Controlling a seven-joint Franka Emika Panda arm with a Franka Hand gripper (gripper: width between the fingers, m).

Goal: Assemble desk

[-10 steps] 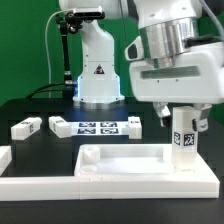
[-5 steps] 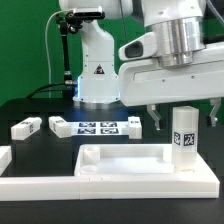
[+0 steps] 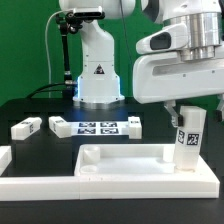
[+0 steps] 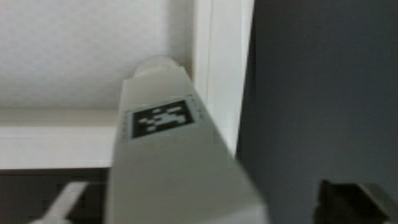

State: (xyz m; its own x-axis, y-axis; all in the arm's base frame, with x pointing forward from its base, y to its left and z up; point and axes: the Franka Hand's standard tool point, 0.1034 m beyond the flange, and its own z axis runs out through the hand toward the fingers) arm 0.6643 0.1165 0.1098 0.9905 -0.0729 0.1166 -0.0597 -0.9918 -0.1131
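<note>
The white desk top point(image 3: 120, 158) lies flat with its raised rim up, at the front of the table. One square leg point(image 3: 187, 142) stands in its corner on the exterior view's right, leaning slightly, with a tag facing the camera. My gripper point(image 3: 192, 118) hangs over the leg's upper end. In the wrist view the leg point(image 4: 175, 150) stands between the two fingers point(image 4: 54, 205) with a gap only on the right, so the gripper point(image 4: 199, 205) is open. Three loose legs lie behind the top: one point(image 3: 25, 127) far left, one point(image 3: 60, 126) and one point(image 3: 135, 122).
The marker board point(image 3: 97, 127) lies between the loose legs at the back. A long white L-shaped border bar point(image 3: 100, 186) runs along the front edge and turns up the exterior view's left side. The robot base point(image 3: 98, 75) stands behind.
The gripper shifted toward the exterior view's right and turned. The leg now leans a little.
</note>
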